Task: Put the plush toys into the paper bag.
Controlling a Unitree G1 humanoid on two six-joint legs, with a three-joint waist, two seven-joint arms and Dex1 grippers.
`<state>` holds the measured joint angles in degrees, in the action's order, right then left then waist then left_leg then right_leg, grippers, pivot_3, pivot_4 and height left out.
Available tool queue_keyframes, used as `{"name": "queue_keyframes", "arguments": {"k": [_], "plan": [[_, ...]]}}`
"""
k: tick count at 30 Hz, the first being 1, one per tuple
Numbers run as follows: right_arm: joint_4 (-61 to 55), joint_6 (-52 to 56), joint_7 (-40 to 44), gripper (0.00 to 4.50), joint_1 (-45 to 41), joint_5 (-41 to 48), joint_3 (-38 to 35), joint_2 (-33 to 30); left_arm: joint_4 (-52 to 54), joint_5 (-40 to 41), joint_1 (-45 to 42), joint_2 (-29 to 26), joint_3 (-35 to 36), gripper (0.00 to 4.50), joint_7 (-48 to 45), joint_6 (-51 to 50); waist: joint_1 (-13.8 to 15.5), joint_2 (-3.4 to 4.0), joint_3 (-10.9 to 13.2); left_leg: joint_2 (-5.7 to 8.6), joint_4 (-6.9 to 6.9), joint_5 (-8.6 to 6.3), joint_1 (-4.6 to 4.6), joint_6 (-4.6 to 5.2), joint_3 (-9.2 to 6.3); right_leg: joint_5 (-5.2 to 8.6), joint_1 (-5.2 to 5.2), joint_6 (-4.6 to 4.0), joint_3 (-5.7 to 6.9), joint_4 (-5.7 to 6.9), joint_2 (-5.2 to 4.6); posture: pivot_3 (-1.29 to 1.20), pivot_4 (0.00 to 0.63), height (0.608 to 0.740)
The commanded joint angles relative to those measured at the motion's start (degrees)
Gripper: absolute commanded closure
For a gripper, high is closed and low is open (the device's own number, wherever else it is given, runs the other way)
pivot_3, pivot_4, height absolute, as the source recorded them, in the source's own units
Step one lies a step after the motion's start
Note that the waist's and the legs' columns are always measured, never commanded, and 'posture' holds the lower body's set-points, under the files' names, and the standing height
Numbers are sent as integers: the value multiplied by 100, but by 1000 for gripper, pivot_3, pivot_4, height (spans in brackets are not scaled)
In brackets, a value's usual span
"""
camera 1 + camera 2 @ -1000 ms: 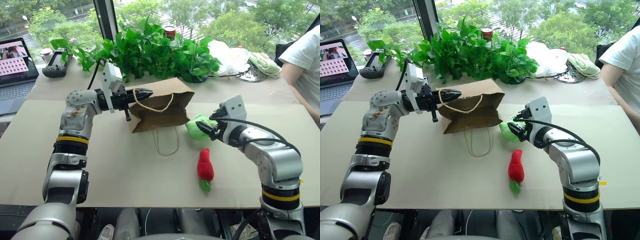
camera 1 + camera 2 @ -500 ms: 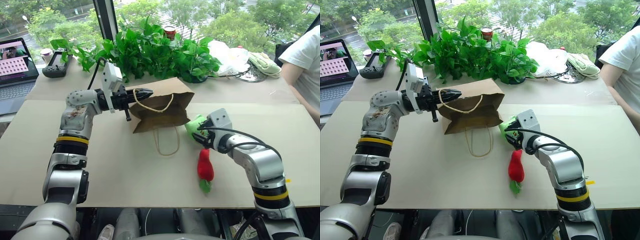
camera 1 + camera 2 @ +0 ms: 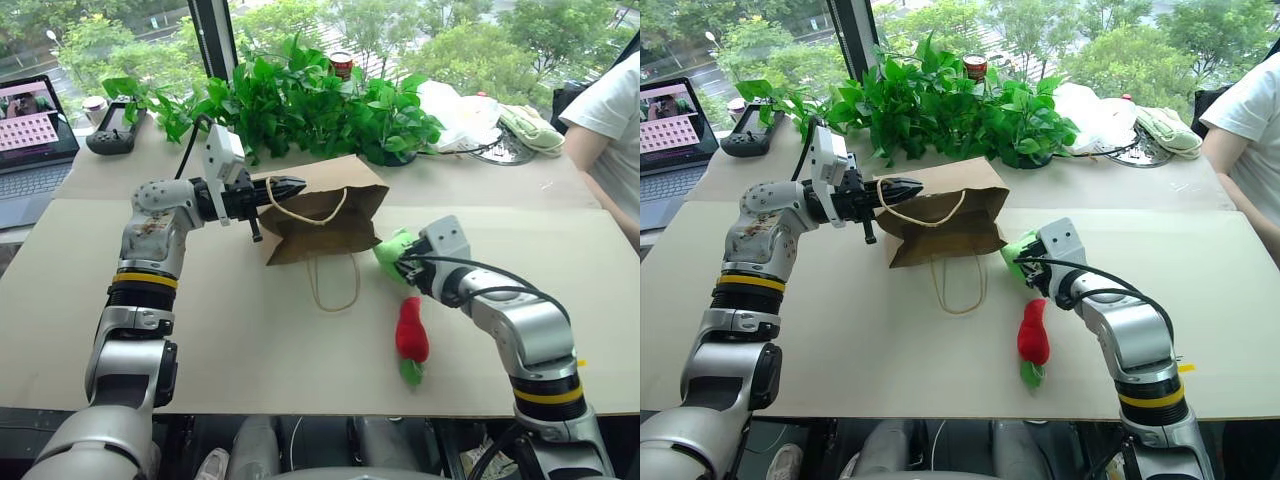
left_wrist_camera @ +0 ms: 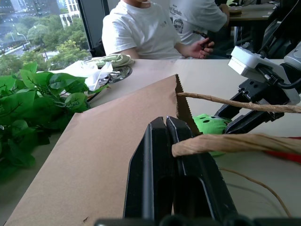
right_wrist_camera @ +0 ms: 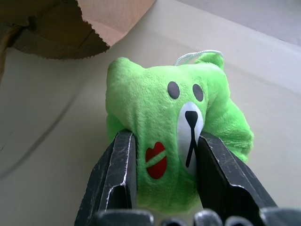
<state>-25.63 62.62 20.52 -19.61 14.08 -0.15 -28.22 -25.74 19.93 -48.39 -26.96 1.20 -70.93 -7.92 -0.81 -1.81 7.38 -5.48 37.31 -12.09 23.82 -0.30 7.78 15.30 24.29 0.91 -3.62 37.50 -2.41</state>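
Brown kraft: the paper bag [image 3: 322,212], one item, lying on its side on the counter [image 3: 240,330] with its mouth toward the robot. Upper twine handle [image 4: 221,143] pinched in the fully closed fingers of the left gripper [image 3: 293,186], which holds the top lip raised; lower handle trailing loose on the counter.

Light-green plush, bear face: the round toy [image 5: 171,141], resting on the counter just beside the bag's mouth. The right gripper [image 3: 1025,262] has a finger pressed into each side of it, so it reads as gripped, narrow span, plush dented at both fingers.

Red plush with green tip [image 3: 410,336]: lies apart, nearer the robot, untouched.

Background, not for handling: leafy plants [image 3: 300,100], laptop [image 3: 30,135], white plastic bag [image 3: 455,112], a seated person in a white shirt [image 3: 610,120].

Risks, by judgement:
- Soft body may squeeze out of the fingers during the lift.
- Bag mouth looks shallow; the toy could catch the serrated lip and push the bag along.
- Twine could slip and drop the lip shut.
- The right forearm's swing may knock the red toy.
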Motion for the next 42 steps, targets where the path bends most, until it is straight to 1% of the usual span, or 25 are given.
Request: {"name": "queue_keyframes", "arguments": {"k": [1, 4, 7, 11, 14, 18, 22, 25, 31, 34, 37, 39, 40, 42], "plan": [[-875, 78, 399, 2654, 13, 454, -540, -284, 130, 77, -125, -39, 65, 4500, -5, -5, 2, 1, 1, 0, -1, 0, 0, 0, 0, 0, 1, 0, 0, 0, 0, 0, 150, 708], [-1290, 214, 693, 2654, 14, 881, -726, -360, 122, 71, -125, -34, 56, 4500, -2, -5, 0, 1, 1, 0, -2, 0, 0, 0, -1, 1, -1, 1, 0, -2, 0, 0, 150, 708], [-1762, 513, 1079, 2654, -24, 1539, -792, -423, 115, 65, -123, -16, 46, 4500, 7, -3, -10, 1, 1, 0, -3, 0, -1, 0, -2, 1, 0, 1, 0, -1, 1, 0, 150, 708], [-1918, 675, 1245, 2654, -157, 2024, -828, -472, 158, 72, -94, -6, 40, 4500, 10, -17, 0, 0, 1, 1, -3, 0, -1, 0, -6, 1, -3, 1, 0, -2, 1, 0, 150, 708], [-1951, 697, 1274, 2654, -272, 2242, -692, -549, 166, 73, -91, -8, 38, 4500, 9, -25, 3, 0, 1, 2, -1, 0, -1, 0, -6, 1, -5, 1, 0, -4, 0, 0, 150, 708], [-1400, 604, 823, 2654, -753, 1934, -59, -241, 181, 73, -91, -15, 33, 4500, -4, -31, -24, 1, 1, 2, -2, 0, -1, 0, -9, 1, -3, 0, 0, -3, 1, 0, 150, 708], [-892, 444, 453, 2654, -1061, 1581, 485, 34, 182, 76, -98, -21, 36, 4500, -22, -34, -13, 1, 1, 3, -2, 0, -2, 0, -10, 1, -1, -2, 0, 2, 2, 0, 150, 708], [-70, 149, 119, 2654, -1527, 1089, 893, 332, 184, 75, -107, -6, 20, 4500, -42, -31, -4, 1, 1, 3, -1, 0, 3, 0, -9, 1, 0, -1, -1, -1, 1, 0, 150, 708], [1064, -142, -395, 2654, -2264, 616, 960, 1119, 179, 66, -104, 23, -2, 4500, -72, -15, -8, 1, 1, 3, -3, 0, 3, 0, -8, 1, 6, -2, 0, 4, 1, 0, 150, 708], [1544, -224, -816, 2654, -2374, 389, 779, 1527, 174, 69, -104, 21, 3, 4500, -88, -13, -9, 1, 1, 3, -4, 0, 5, 0, -8, 1, 7, -2, 0, 6, 1, 0, 150, 708], [1733, -361, -1080, 2654, -2331, 186, 694, 1715, 179, 69, -104, 23, 4, 4500, -88, -19, -3, 1, 1, 3, -4, 1, 9, 0, -8, 1, 6, -2, 0, 11, 0, 0, 150, 708], [1787, -429, -1298, 2118, -2302, 93, 543, 1873, 177, 68, -105, 25, 4, 4500, -82, -26, 4, 2, 1, 3, -3, 1, 21, -1, -8, 1, 10, -2, 3, 13, -1, 0, 150, 708], [1781, -444, -1349, 1996, -2296, 78, 474, 1920, 181, 68, -103, 23, 3, 4500, -81, -28, 0, 2, 1, 3, -3, 1, 26, -1, -8, 1, 13, -1, 3, 14, -1, 0, 150, 708], [1743, -451, -1411, 1294, -2287, 40, 381, 1966, 190, 68, -97, 19, 1, 4500, -81, -34, -6, 2, 1, 3, -3, 1, 28, -1, -8, 1, 15, -1, 3, 14, -1, 0, 150, 708]]}}
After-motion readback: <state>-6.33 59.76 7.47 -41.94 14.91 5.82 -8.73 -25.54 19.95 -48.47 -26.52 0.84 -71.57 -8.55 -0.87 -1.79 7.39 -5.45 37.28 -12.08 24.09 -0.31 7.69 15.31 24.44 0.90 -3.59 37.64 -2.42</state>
